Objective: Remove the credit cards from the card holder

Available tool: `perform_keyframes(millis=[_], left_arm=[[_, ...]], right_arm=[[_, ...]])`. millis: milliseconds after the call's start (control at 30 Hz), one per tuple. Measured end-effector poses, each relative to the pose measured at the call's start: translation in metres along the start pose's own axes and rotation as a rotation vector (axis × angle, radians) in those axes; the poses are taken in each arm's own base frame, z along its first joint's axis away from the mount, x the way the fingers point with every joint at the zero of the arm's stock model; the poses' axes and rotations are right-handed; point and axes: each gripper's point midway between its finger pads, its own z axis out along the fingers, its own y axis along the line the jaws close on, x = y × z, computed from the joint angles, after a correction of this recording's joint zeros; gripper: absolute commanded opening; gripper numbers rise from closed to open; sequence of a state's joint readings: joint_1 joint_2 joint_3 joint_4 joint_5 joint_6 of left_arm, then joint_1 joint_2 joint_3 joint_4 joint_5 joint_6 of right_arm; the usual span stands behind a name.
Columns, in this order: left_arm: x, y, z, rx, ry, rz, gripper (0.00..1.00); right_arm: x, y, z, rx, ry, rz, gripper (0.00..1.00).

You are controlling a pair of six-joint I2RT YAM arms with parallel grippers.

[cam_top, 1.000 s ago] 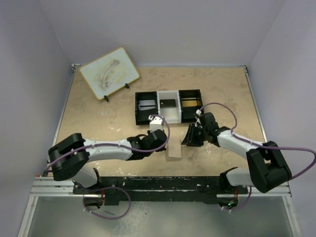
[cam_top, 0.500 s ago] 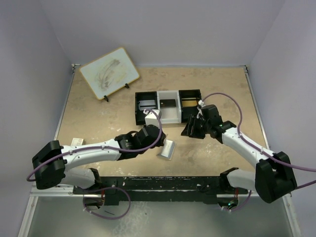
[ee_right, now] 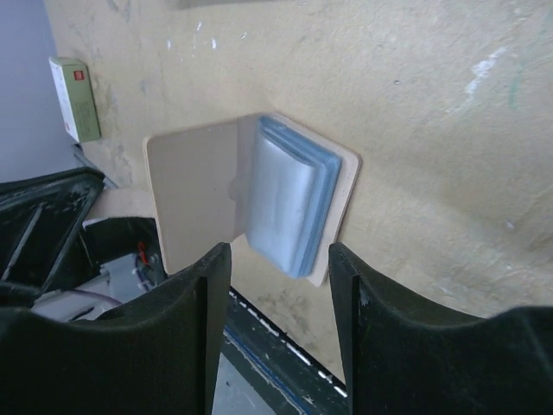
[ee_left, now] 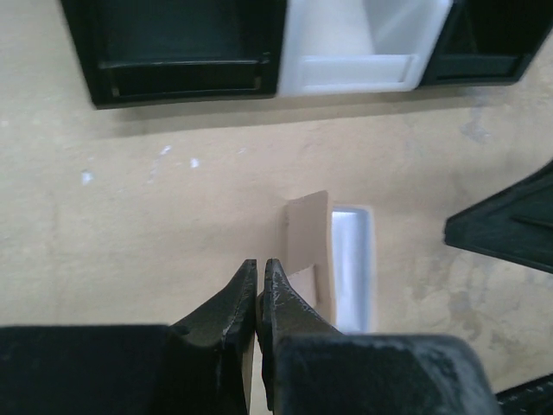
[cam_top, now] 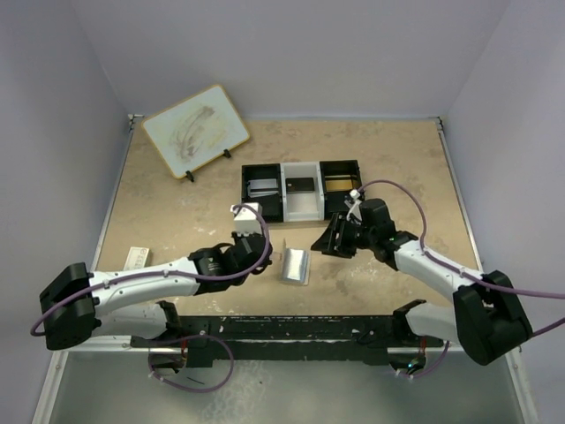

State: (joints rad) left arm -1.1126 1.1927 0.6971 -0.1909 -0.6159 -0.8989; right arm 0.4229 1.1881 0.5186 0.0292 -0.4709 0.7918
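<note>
The left gripper (ee_left: 260, 270), pressed together on the flap, is pulling open the card holder (cam_top: 295, 265), which now lies half-open just ahead of it. The right gripper (ee_right: 278, 251), spread, faces the holder closely. A silvery credit card (cam_top: 261, 186) and a dark credit card (cam_top: 302, 185) lie in the tray (cam_top: 303, 215) beyond, but removal is not finished.

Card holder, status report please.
Left tool shut on holder's flap. Right tool open, aimed at card holder. Holder half open, flap raised. Path clear.
</note>
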Motion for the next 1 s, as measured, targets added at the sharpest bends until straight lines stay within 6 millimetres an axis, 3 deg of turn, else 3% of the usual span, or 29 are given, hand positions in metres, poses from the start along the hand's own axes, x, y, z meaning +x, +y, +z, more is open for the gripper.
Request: perform_keyframes(millis=[200,433,633,1000], left_arm=[[0.015,0.052,-0.002,-0.141,-0.001,0.029,0.00],[0.048,0.086,-0.001,-0.217,0.064,0.051,0.00],[0.063,0.099,-0.002,-0.239,0.096,0.058,0.00],[0.067,0.099,-0.001,-0.236,0.112,0.062,0.00]], right_arm=[[0.012,0.009,0.016,-0.039,0.053,0.006,0.47],[0.037,0.012,0.037,-0.036,0.159,0.000,0.45],[0.045,0.015,0.051,-0.026,0.204,-0.011,0.45],[0.049,0.020,0.068,-0.038,0.235,-0.023,0.43]])
